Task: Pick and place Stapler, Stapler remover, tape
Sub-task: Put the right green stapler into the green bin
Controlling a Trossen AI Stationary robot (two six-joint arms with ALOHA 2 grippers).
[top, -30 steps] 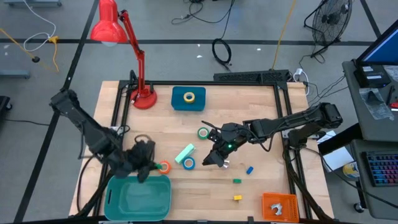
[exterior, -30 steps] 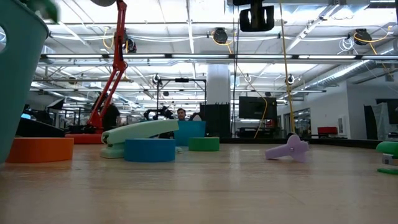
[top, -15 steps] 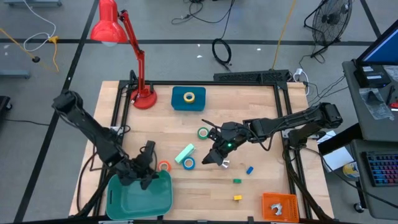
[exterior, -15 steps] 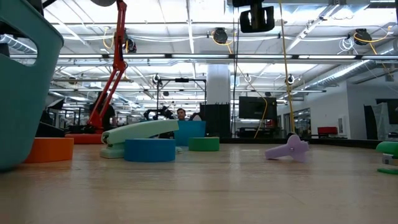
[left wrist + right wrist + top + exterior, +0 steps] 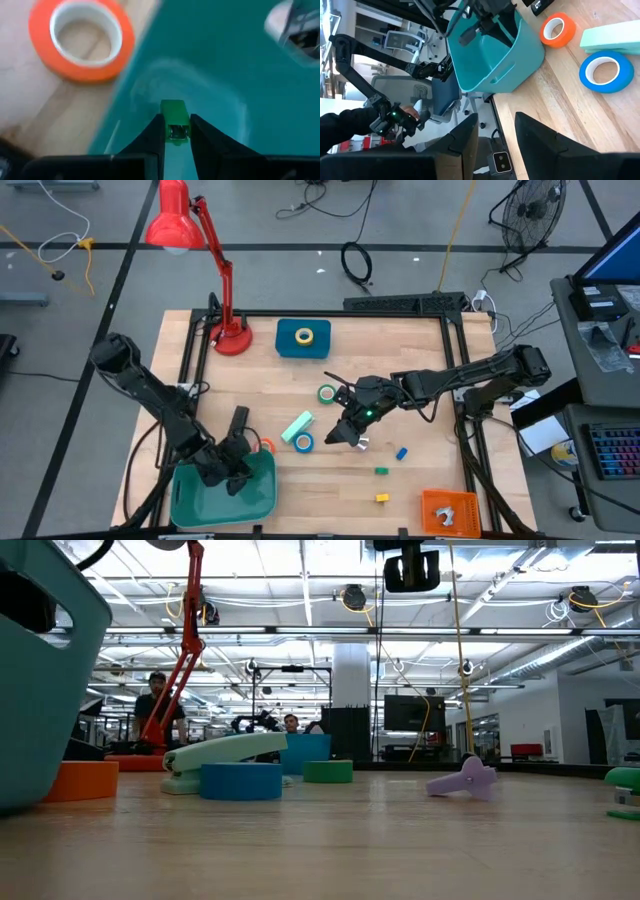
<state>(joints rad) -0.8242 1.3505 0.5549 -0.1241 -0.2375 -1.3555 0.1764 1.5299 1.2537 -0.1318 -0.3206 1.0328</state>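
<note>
One small green piece (image 5: pixel 173 107) is clenched in my left claw (image 5: pixel 174 125), low over the teal bin (image 5: pixel 255 505) at the high view's lower left. The orange tape (image 5: pixel 80 40) lies on the table just outside the bin. Farther toward centre, the blue tape (image 5: pixel 303 442) and green tape (image 5: pixel 327 393) remain unplaced. My right claw (image 5: pixel 348 434) hangs there released and empty. The yellow tape (image 5: pixel 304 336) lies farthest. In my judgement, most of the task is outstanding.

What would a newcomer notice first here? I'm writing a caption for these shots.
The left hand over the teal bin at the table's near-left corner, pinching a small green piece. Beside the bin lies an orange tape roll. A red desk lamp towers over the far-left corner.
</note>
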